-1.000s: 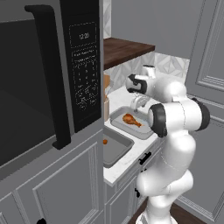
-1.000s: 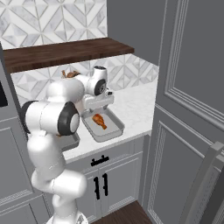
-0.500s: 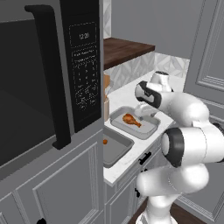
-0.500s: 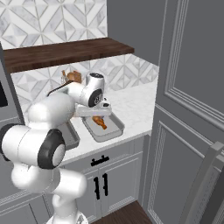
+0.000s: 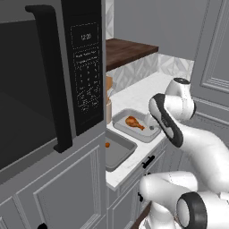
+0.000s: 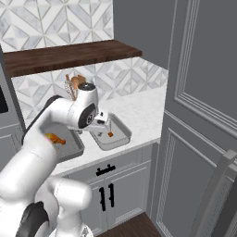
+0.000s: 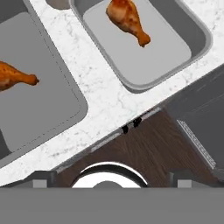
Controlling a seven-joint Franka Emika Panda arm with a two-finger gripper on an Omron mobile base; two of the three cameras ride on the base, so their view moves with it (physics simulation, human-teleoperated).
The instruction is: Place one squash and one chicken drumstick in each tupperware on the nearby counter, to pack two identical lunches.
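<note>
Two grey tupperware trays lie side by side on the white counter (image 7: 105, 96). One tupperware (image 7: 183, 52) holds a chicken drumstick (image 7: 129, 19). The other tupperware (image 7: 48, 109) holds a second drumstick (image 7: 13, 78). The squash is out of view. My gripper (image 7: 112, 178) hangs open and empty above the counter's front edge, looking down on both trays. In the left base view the gripper (image 5: 149, 121) sits at the near rim of the far tray (image 5: 154, 134), whose drumstick (image 5: 133, 121) shows. In the right base view the gripper (image 6: 102, 121) partly hides the right tray (image 6: 121, 139).
A big black microwave (image 5: 49, 80) fills the left. A dark wooden shelf (image 6: 69, 53) hangs over the counter. A tan holder with wooden pieces (image 6: 74, 83) stands at the back wall. Grey cabinet doors with black handles (image 6: 105, 170) lie below; a tall grey panel (image 6: 203, 106) stands right.
The arm has swung its elbow down and outward, and the hand has dropped from above the trays to near the counter's front edge. The jaws stayed open.
</note>
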